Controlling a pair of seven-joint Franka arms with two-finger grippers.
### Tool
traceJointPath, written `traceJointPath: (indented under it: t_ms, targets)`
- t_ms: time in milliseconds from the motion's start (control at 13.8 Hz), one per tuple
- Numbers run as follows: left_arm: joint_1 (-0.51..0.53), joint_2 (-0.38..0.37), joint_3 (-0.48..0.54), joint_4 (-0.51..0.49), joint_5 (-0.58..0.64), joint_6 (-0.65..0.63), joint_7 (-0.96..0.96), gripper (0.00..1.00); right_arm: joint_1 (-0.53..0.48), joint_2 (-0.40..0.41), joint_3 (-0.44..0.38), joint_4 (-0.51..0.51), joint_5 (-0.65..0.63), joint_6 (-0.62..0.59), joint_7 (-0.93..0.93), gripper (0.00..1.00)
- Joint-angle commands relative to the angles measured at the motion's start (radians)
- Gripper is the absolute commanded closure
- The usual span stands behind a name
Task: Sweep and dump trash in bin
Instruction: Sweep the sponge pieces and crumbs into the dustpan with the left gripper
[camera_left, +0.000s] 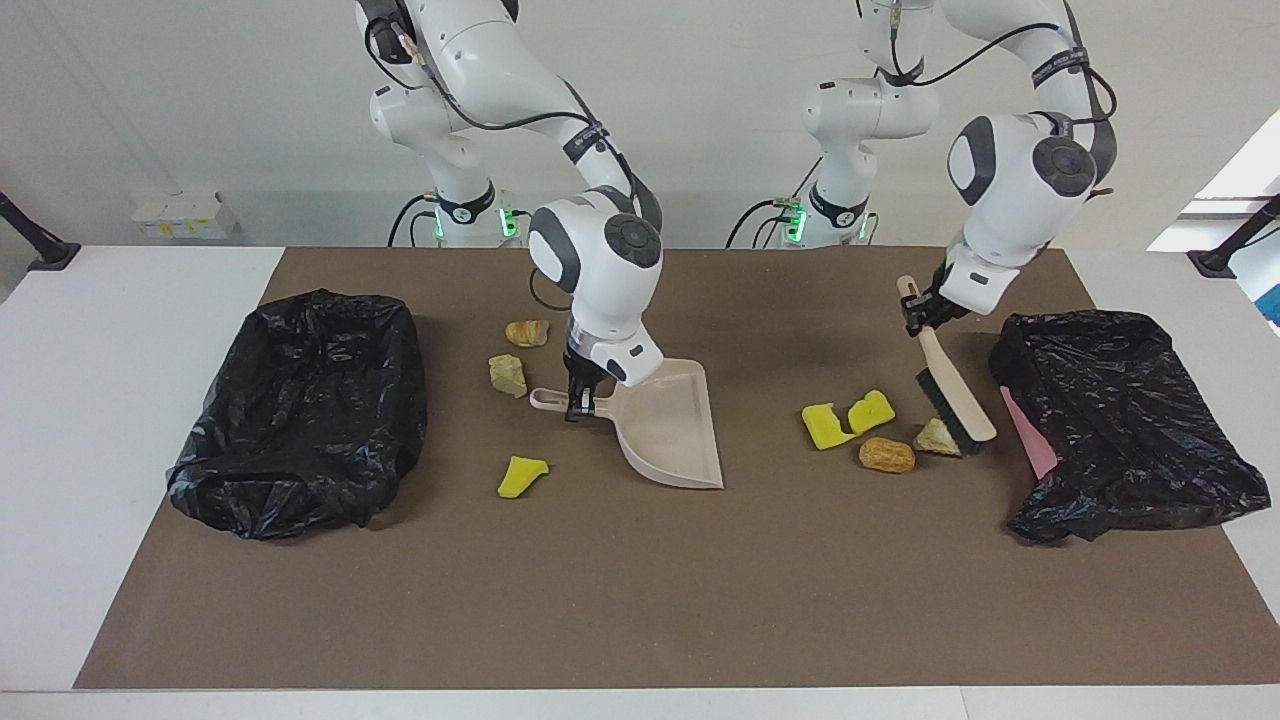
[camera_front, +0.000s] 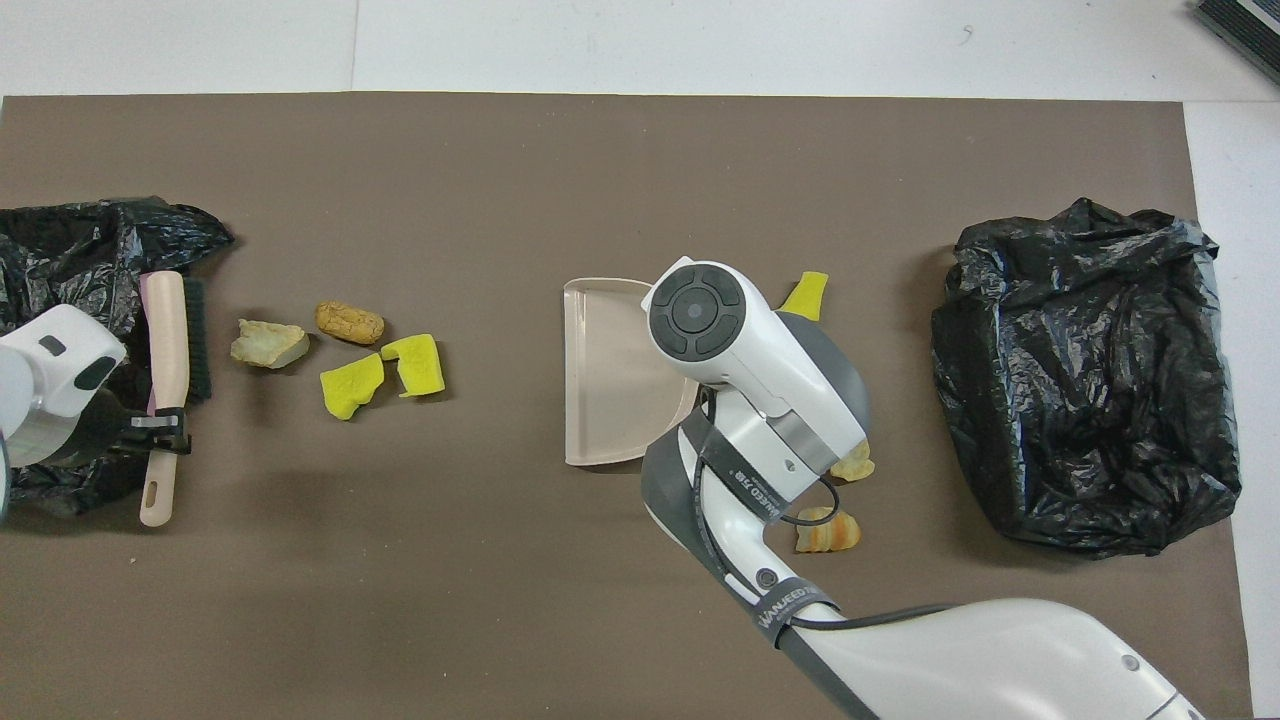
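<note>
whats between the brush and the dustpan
Four trash lumps: a pale chunk, an orange-brown lump and two yellow pieces, then bare mat up to the dustpan; clearest overhead.
</note>
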Motion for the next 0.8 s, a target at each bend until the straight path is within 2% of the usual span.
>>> traceJointPath:
  t_ms: [0, 218, 727]
  targets:
    - [0.004, 0.083, -0.013, 0.022, 0.043, 0.076, 0.021, 1.0, 0.005, -0.016, 0.004, -0.015, -0.014, -0.032, 0.085, 1.0]
    - [-0.012, 0.12, -0.014, 0.008, 0.054, 0.096, 0.025, 1.0, 0.025, -0.016, 0.004, -0.015, -0.018, -0.044, 0.113, 1.0]
    - [-0.148, 0.107, -0.024, -0.036, 0.022, 0.09, 0.008, 1.0, 0.026, -0.018, 0.004, -0.015, -0.019, -0.051, 0.116, 1.0]
